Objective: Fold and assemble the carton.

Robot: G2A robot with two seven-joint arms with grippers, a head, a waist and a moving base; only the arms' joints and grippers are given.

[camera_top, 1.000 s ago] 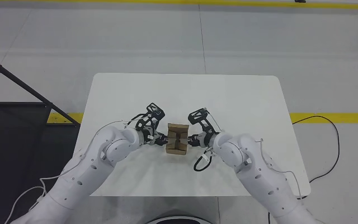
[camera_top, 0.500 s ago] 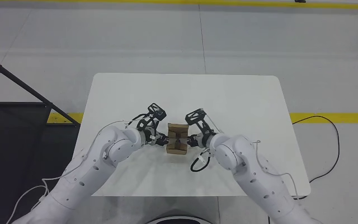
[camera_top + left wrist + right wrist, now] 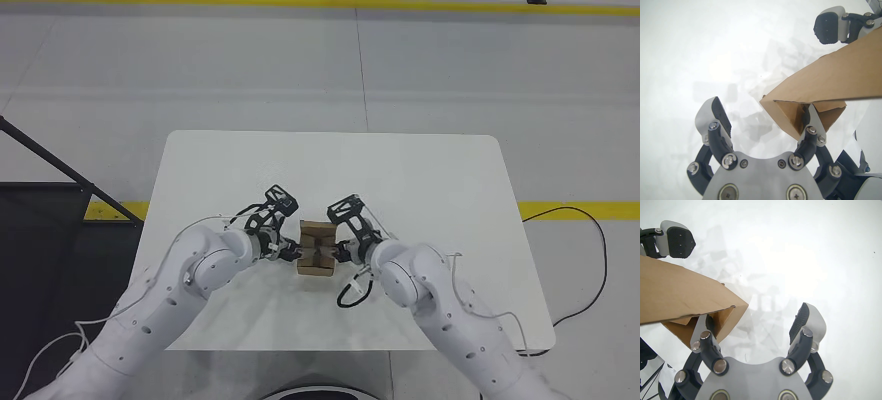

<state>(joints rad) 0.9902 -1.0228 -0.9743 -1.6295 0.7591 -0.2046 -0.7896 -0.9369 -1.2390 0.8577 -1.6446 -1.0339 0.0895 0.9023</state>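
A small brown carton (image 3: 317, 249) lies at the middle of the white table (image 3: 430, 170), partly folded, with both ends open. My left gripper (image 3: 288, 230) is at its left end, open. In the left wrist view one of the left gripper's (image 3: 764, 115) fingers (image 3: 813, 117) is tucked inside the carton's (image 3: 829, 81) open end and the other is off to the side. My right gripper (image 3: 341, 230) mirrors this at the right end, open. In the right wrist view one of the right gripper's (image 3: 753, 321) fingers (image 3: 703, 323) is inside the carton (image 3: 687, 294).
Bare table surface lies all around the carton. The table's front edge is close behind both arms. A dark mat (image 3: 40, 260) and a black pole (image 3: 50, 160) are off the table's left side.
The right gripper has turned slightly in place at the carton's end. The left gripper and the carton have stayed almost in place.
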